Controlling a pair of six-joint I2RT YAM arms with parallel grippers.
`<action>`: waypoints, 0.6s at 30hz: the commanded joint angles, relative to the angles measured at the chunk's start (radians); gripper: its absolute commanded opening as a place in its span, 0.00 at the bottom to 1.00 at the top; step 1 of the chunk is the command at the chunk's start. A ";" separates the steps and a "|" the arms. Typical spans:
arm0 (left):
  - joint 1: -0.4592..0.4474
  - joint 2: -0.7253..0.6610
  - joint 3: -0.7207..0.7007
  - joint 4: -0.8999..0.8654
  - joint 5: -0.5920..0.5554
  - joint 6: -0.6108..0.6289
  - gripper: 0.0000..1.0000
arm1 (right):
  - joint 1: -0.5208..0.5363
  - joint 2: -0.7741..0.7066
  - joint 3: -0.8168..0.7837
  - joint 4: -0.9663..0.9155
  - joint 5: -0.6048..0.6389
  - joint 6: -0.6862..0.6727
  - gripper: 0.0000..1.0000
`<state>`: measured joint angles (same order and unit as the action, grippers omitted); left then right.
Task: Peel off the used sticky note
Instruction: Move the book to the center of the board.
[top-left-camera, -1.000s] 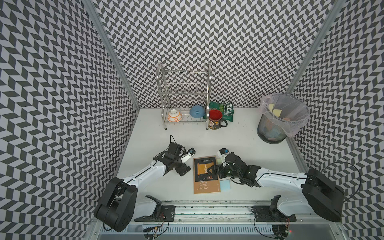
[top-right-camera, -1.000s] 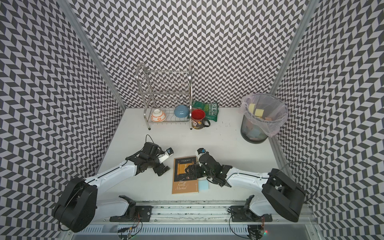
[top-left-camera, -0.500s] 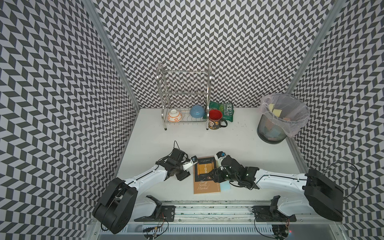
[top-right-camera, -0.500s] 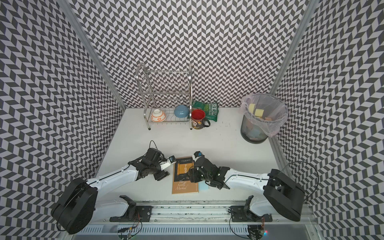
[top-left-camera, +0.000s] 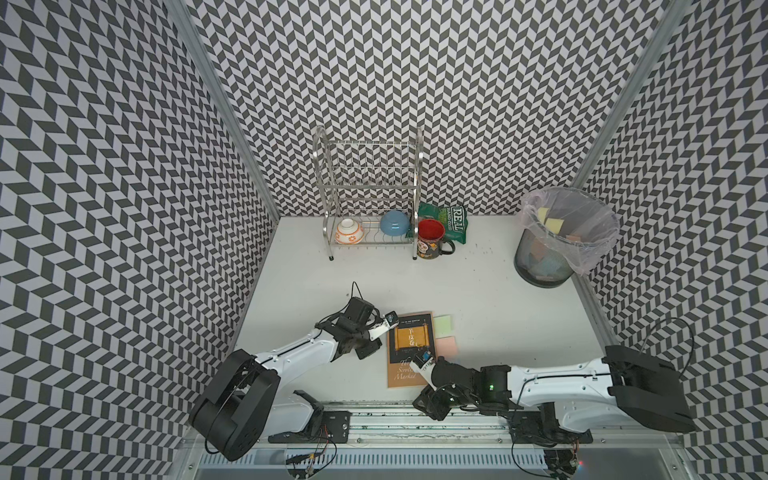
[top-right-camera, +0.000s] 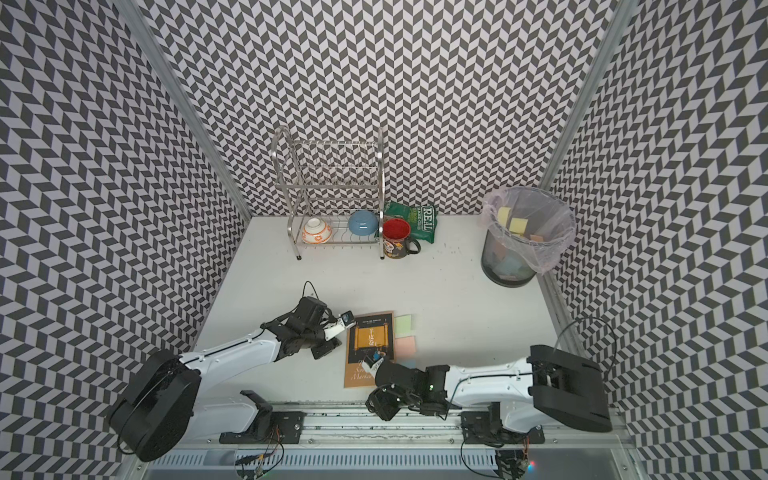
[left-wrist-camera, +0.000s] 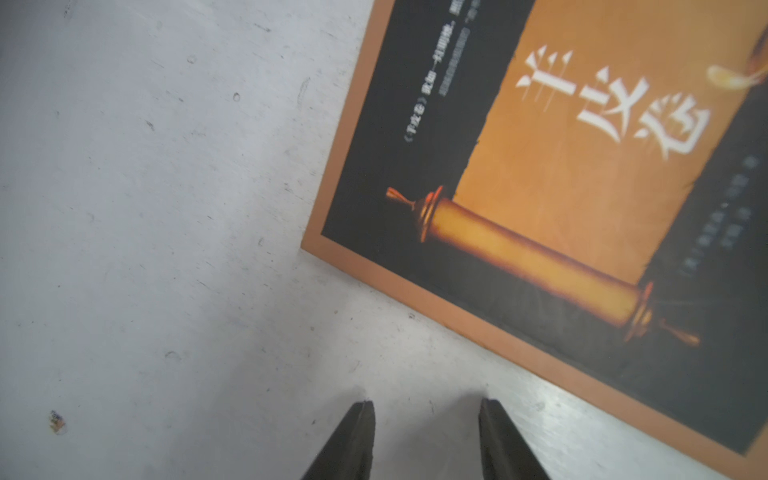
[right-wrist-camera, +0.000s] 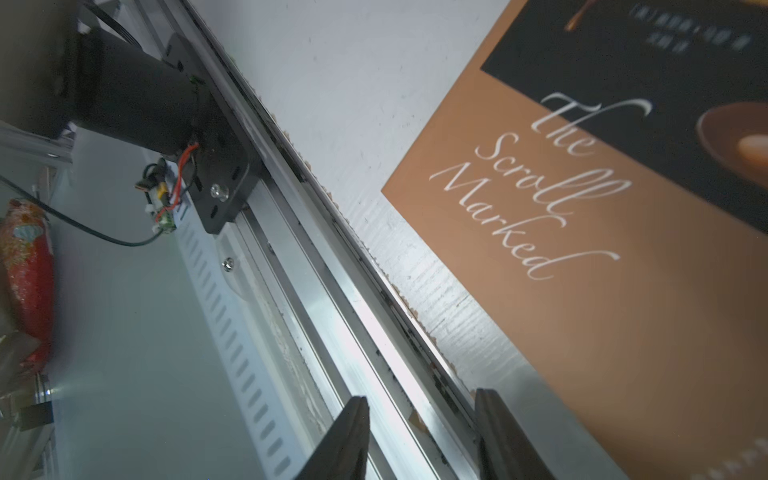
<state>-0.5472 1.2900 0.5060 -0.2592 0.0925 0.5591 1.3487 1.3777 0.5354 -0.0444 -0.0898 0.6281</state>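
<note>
- Success is depending on one arm pinning the book (top-left-camera: 409, 349) flat while the other is pinching a note's free corner and pulling low along the cover, so nothing is tearing or lifting.
- Poking out at the book's edge on the right arm's side, the green sticky note (top-left-camera: 443, 324) and pink sticky note (top-left-camera: 446, 345) are lying on the table (top-left-camera: 498, 299); which one is used, I cannot tell.
- Beside the book's far corner, the left gripper (top-left-camera: 380, 340) is reaching low, fingers partly apart and empty.
- At the near corner, the right gripper (top-left-camera: 427, 380) is stretching over the table's edge, fingers likewise apart, gripping nothing.
</note>
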 joint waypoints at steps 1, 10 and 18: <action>-0.007 0.013 -0.004 0.016 -0.015 -0.011 0.46 | 0.004 0.025 0.004 0.044 0.009 -0.012 0.47; -0.007 0.014 -0.004 0.023 -0.017 -0.013 0.47 | 0.000 0.127 0.076 0.007 0.109 0.025 0.52; -0.007 0.080 0.011 0.084 -0.028 -0.019 0.50 | -0.027 0.156 0.096 0.042 0.122 0.040 0.52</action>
<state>-0.5495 1.3277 0.5102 -0.1898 0.0807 0.5449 1.3331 1.5108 0.6163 -0.0292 -0.0029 0.6567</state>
